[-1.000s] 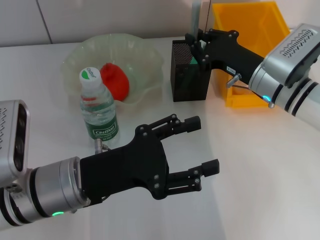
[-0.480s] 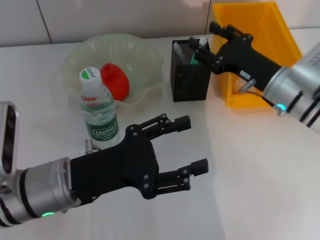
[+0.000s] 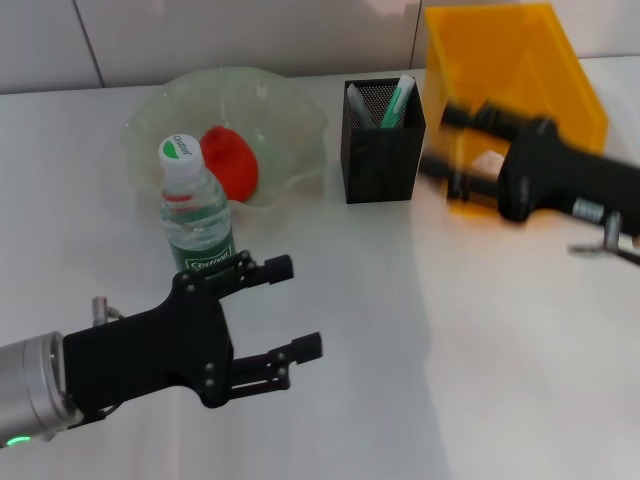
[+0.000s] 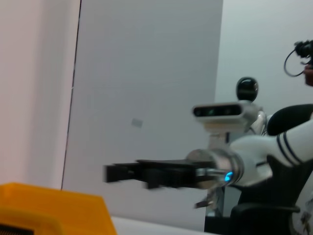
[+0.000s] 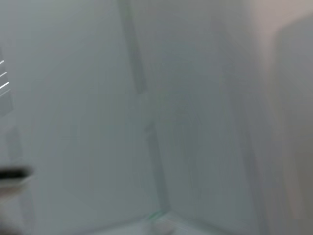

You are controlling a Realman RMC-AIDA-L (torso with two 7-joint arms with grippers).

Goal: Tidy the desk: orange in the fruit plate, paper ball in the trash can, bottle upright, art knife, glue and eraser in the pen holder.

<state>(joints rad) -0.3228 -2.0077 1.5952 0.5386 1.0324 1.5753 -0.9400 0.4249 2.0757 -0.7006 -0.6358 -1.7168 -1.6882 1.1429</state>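
The left gripper (image 3: 285,305) hangs well above the desk (image 3: 420,380), its fingers (image 3: 270,268) spread wide with nothing between them, tips pointing toward the right side of the desk. Just beyond the upper finger, up and slightly to the left, stands the bottle (image 3: 195,222), upright on its base with its white cap on top, so its long axis runs vertical, across the reach of those fingers. Past the bottle, farther from the fingertips, the orange (image 3: 231,162) lies inside the fruit plate (image 3: 160,105). The right gripper (image 3: 450,150) is off by the trash can (image 3: 520,75), blurred in the head view, and I cannot tell how its fingers stand; nothing shows in them. Just to its left stands the pen holder (image 3: 382,155), with a green-and-white stick and a grey one poking out of its top. From where things lie, I judge most of the tidying done: fruit in the dish, bottle standing, tools in the cup. I see no paper ball or eraser loose on the desk, and whether they are inside the bin and cup I cannot tell. If anything still needs a hand, the left arm is much the nearer to the bottle and the right to the cup and bin
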